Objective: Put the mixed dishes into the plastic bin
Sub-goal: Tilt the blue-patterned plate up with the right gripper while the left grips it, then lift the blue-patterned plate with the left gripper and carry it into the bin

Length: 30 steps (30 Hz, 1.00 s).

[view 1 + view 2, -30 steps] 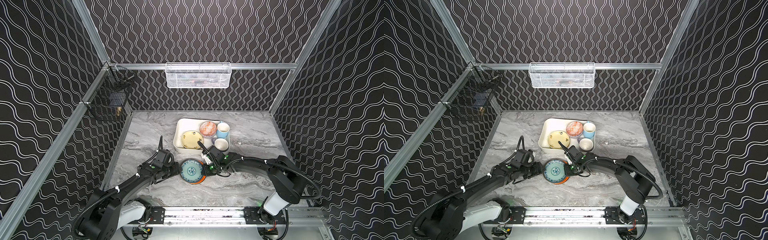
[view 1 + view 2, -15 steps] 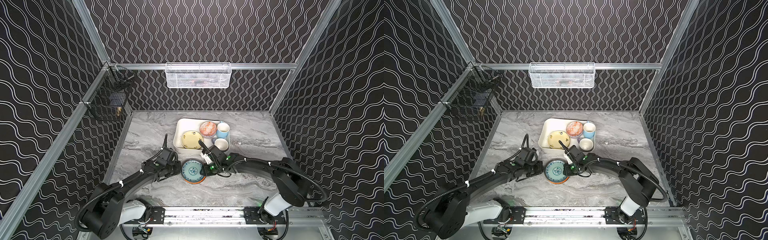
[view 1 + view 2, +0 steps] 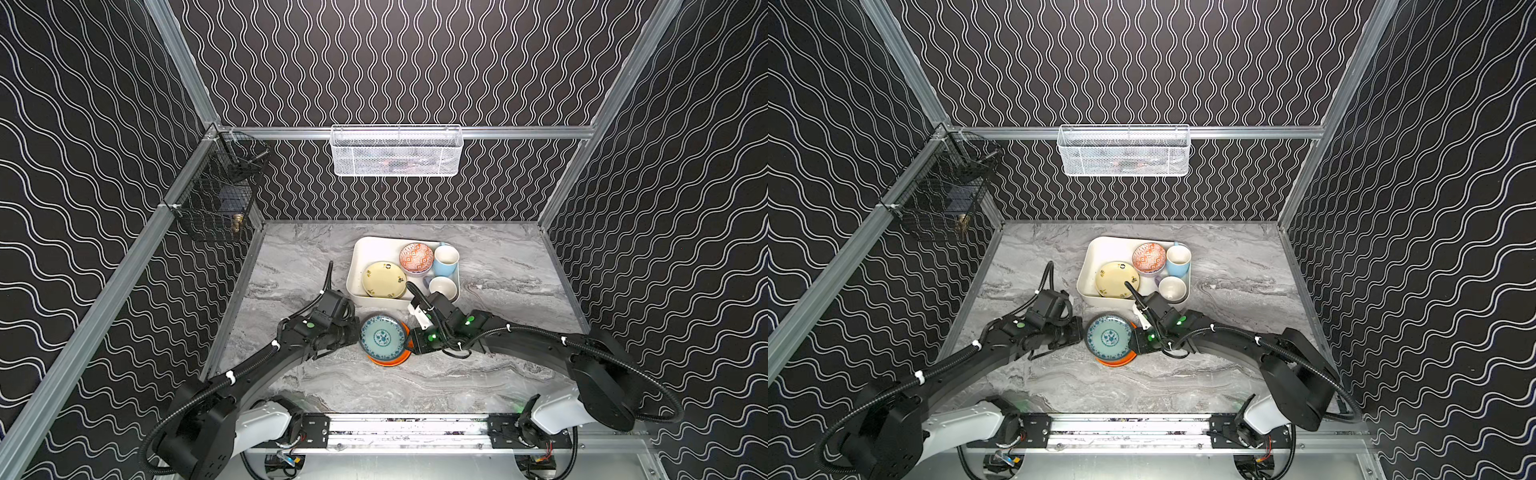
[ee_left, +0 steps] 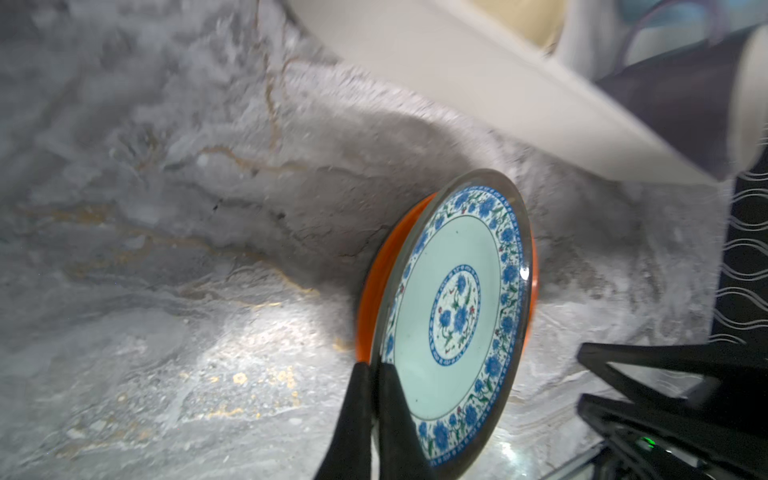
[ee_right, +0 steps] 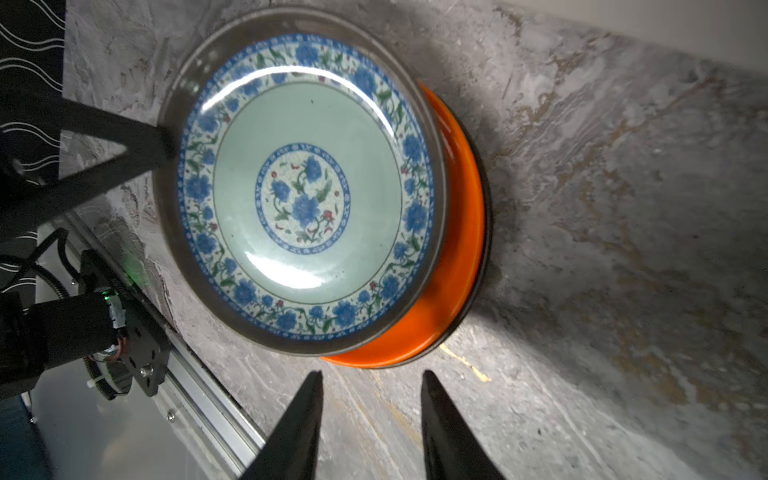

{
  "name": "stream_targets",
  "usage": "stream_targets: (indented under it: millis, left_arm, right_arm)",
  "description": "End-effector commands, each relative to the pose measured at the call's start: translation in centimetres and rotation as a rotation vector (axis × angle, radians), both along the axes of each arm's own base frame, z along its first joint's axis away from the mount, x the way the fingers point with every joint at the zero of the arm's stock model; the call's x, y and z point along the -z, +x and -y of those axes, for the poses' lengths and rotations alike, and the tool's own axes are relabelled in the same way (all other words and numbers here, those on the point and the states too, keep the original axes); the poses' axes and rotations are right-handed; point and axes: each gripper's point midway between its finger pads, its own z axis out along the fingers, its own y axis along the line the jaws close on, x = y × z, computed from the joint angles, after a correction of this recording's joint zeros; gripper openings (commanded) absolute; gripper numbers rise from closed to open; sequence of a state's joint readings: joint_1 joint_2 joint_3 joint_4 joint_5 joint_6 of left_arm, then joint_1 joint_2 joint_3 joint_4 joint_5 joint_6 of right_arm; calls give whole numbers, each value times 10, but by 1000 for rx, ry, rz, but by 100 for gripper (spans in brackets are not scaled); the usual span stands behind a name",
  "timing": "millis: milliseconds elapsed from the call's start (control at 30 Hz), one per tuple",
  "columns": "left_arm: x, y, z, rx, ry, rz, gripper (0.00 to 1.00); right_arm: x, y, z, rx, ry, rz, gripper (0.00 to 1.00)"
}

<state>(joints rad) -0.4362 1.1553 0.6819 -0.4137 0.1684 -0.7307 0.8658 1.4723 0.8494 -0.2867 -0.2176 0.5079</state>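
Grey marble table (image 3: 498, 374): teal patterned plate (image 3: 382, 337) tilted atop orange plate (image 3: 390, 360), just before plastic bin (image 3: 374, 245). Left hand (image 4: 374, 368) clamped on teal patterned plate's rim. Right hand (image 5: 372, 376) parted, empty, near the stack.

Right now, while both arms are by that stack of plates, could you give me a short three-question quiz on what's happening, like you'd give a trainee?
1. True or false: the teal plate already lies inside the plastic bin.
2. Which gripper is pinching the teal plate's rim? A) left gripper B) right gripper C) neither
3. Fill in: the plate directly beneath the teal plate is plain ____.

Key
1. False: it is on a stack outside the bin.
2. A. The right gripper is open and clear of the plates.
3. Orange: it is the orange plate.
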Motion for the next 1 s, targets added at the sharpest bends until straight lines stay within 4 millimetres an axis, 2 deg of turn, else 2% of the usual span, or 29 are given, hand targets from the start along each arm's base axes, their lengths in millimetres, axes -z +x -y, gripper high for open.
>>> stream_targets:
  millis: [0,300,433,567,700,800,967]
  left_arm:
    - [-19,5,-2,16,23,32,0]
    - [-60,25,0,6,38,106,0]
    - [-78,40,-2,-12,59,146,0]
    - [-90,63,-10,-35,92,168,0]
    - [-94,90,-21,-65,102,174,0]
    - [-90,109,-25,-78,107,162,0]
    - [-67,133,-22,-79,87,111,0]
  right_arm:
    - [-6,2,5,12,0,27,44]
    - [-29,1,18,29,-3,86,46]
    - [-45,2,28,44,-3,129,51]
    - [-64,6,39,68,-10,173,54]
    - [-81,13,49,97,-13,209,56]
    - [-91,18,58,121,-8,230,56]
    - [-100,30,72,162,3,244,57]
